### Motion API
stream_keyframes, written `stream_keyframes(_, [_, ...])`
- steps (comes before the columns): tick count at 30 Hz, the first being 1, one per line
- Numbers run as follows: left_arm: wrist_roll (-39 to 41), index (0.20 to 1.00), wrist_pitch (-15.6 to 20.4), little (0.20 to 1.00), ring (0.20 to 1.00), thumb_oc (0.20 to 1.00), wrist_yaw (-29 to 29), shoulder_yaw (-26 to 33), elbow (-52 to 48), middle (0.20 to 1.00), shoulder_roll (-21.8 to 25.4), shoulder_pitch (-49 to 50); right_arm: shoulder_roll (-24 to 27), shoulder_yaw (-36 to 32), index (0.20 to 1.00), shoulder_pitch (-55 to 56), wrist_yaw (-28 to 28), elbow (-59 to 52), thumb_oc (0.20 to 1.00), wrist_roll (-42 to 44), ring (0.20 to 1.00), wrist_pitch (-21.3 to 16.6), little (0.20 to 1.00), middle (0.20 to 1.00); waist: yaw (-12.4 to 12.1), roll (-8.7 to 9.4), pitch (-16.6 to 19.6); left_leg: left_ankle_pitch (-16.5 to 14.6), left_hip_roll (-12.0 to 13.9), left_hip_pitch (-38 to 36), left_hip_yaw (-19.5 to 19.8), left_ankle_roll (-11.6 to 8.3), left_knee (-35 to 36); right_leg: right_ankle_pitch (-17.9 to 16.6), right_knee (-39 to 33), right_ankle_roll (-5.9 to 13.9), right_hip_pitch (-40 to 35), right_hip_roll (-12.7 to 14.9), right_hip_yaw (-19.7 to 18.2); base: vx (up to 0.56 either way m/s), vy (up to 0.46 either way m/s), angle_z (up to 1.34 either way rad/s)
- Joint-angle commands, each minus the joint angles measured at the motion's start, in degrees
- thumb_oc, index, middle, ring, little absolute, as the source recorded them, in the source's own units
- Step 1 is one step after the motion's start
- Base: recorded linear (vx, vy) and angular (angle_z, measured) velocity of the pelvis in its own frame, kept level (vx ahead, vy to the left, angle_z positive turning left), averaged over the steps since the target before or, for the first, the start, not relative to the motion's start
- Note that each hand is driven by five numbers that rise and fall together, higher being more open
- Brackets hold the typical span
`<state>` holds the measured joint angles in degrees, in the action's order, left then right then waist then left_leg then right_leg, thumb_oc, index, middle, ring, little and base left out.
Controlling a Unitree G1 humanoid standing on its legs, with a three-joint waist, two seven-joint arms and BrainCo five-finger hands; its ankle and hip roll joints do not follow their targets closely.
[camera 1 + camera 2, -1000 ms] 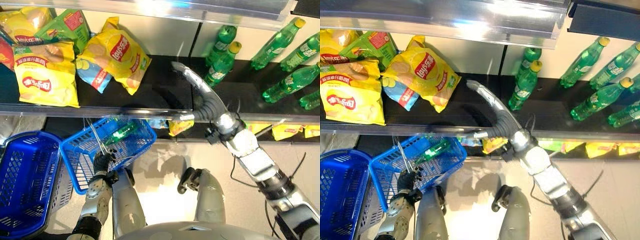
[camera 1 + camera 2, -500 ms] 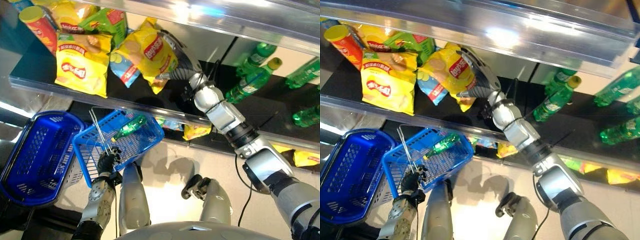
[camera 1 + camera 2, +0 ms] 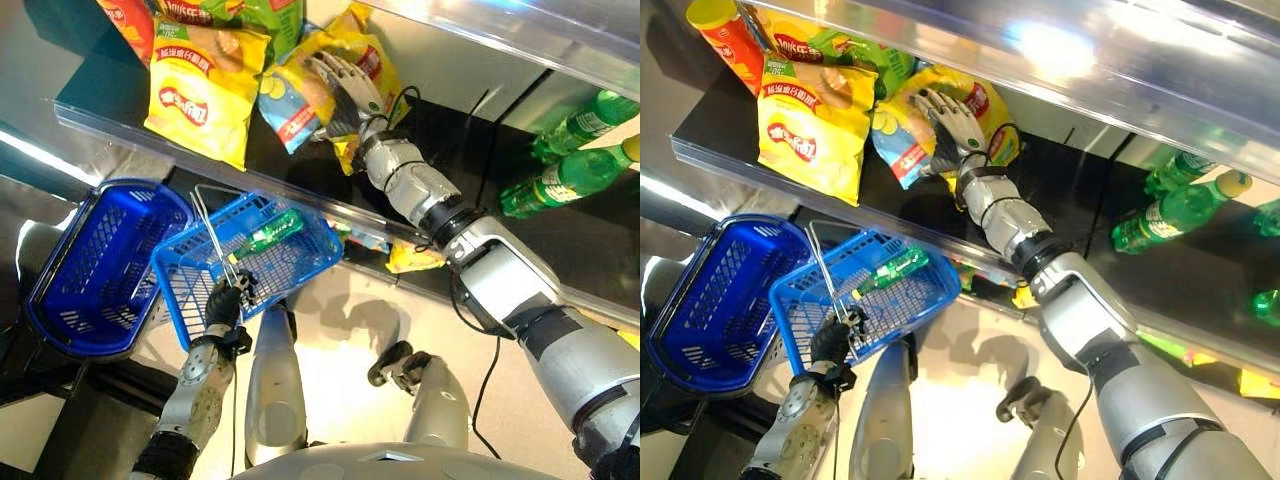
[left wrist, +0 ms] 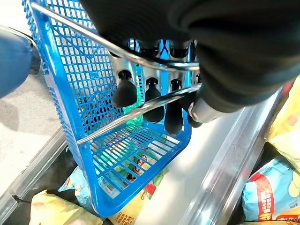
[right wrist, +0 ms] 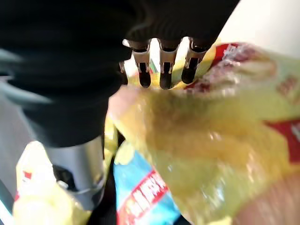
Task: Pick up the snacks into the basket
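The right hand (image 3: 345,85) lies flat on the crinkled yellow crisp bag (image 3: 980,105), which rests on the dark shelf (image 3: 300,175) with its long axis running slantwise from the shelf's back toward its front edge. The right arm reaches up along that same line, so the bag sits directly under the palm. In the right wrist view the fingers (image 5: 161,70) extend straight over the bag's top face, spread and not yet curled round the foil; the thumb's position cannot be told.

The blue plastic mesh basket (image 3: 180,290) hangs below the shelf's front edge, toward the robot's left of the bag. The left hand (image 3: 225,305) is curled round the basket's wire handle (image 4: 140,108). A green bottle (image 3: 272,233) already lies inside.

Judgement: the coming move requires closing the fingers on the bag's upper part, then carrying it forward over the shelf edge and down leftward to the basket.
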<state>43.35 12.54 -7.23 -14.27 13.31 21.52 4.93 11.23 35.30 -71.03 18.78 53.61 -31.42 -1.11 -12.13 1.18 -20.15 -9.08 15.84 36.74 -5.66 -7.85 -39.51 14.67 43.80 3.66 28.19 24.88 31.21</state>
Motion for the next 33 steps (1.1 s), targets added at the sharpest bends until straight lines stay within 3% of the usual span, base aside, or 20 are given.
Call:
stream_keyframes(1, [-0.32, 0.200, 5.29, 0.200, 0.200, 0.200, 3.47, -1.76, -14.36, 0.200, 2.83, -1.22, -0.69, 2.72, 1.000, -6.29, -0.94, 5.92, 1.000, -2.46, 1.000, 0.70, 1.000, 1.000, -1.79, -1.43, 0.27, -0.87, -0.51, -0.45, -0.85, 2.73, -0.50, -6.76, -2.10, 5.58, -0.69, 0.17, -2.41, 0.00, 0.000, 0.04])
stream_keyframes(10, [-0.16, 0.200, 4.03, 0.200, 0.200, 0.200, 3.88, -2.13, -14.44, 0.200, 3.39, -1.35, -4.69, 6.65, 1.000, -7.25, -3.52, 20.29, 1.000, -5.62, 1.000, 2.11, 1.000, 1.000, -2.50, -1.79, -0.23, -0.39, -1.24, -0.47, -0.34, 2.91, 0.30, -7.08, -2.00, 5.78, -0.65, 0.24, -2.31, 0.00, 0.002, 0.06])
stream_keyframes(11, [-0.26, 0.200, 3.86, 0.200, 0.200, 0.200, 3.93, -2.19, -14.34, 0.200, 3.48, -1.42, -4.74, 6.97, 0.918, -7.25, -3.72, 20.89, 0.918, -6.30, 0.918, 2.23, 0.918, 0.918, -2.55, -1.80, -0.17, -0.38, -1.31, -0.45, -0.29, 2.92, 0.31, -7.11, -1.96, 5.84, -0.67, 0.30, -2.28, 0.01, -0.014, 0.06])
stream_keyframes(12, [-0.30, 0.200, 3.77, 0.200, 0.200, 0.200, 4.12, -2.20, -14.50, 0.200, 3.64, -1.53, -4.61, 7.34, 0.288, -7.55, -3.53, 21.87, 0.288, -7.51, 0.288, 2.79, 0.288, 0.288, -2.64, -1.82, -0.03, -0.37, -1.39, -0.45, -0.09, 2.92, 0.29, -7.10, -1.83, 5.95, -0.73, 0.41, -2.14, 0.01, -0.012, 0.05])
stream_keyframes(13, [-0.30, 0.200, 3.77, 0.200, 0.200, 0.200, 4.12, -2.19, -14.49, 0.200, 3.63, -1.55, -4.62, 7.34, 0.200, -7.57, -3.52, 21.89, 0.200, -7.53, 0.200, 2.79, 0.200, 0.200, -2.62, -1.83, -0.04, -0.37, -1.40, -0.44, -0.07, 2.92, 0.28, -7.09, -1.82, 5.95, -0.74, 0.42, -2.12, 0.01, -0.003, 0.03])
stream_keyframes(28, [-0.83, 0.200, 3.86, 0.200, 0.200, 0.200, 3.89, -2.64, -15.34, 0.200, 3.74, -3.35, -1.97, 6.76, 0.200, -7.85, -1.33, 16.60, 0.200, -10.65, 0.200, 3.94, 0.200, 0.200, -1.96, -1.77, 0.43, -1.06, -1.65, -1.37, -0.02, 3.22, -0.35, -7.15, -1.06, 6.10, -0.86, 0.72, -2.90, 0.00, 0.001, 0.00])
stream_keyframes(33, [-0.52, 0.200, 4.34, 0.200, 0.200, 0.200, 3.31, -2.25, -15.40, 0.200, 3.32, -4.07, -0.28, 4.99, 0.200, -7.08, -0.59, 9.51, 0.200, -10.29, 0.200, 3.99, 0.200, 0.200, -1.26, -1.60, 0.61, -1.39, -1.58, -2.25, -0.43, 3.23, -0.67, -7.08, -0.97, 6.05, -1.36, 0.79, -3.57, 0.00, 0.000, 0.00])
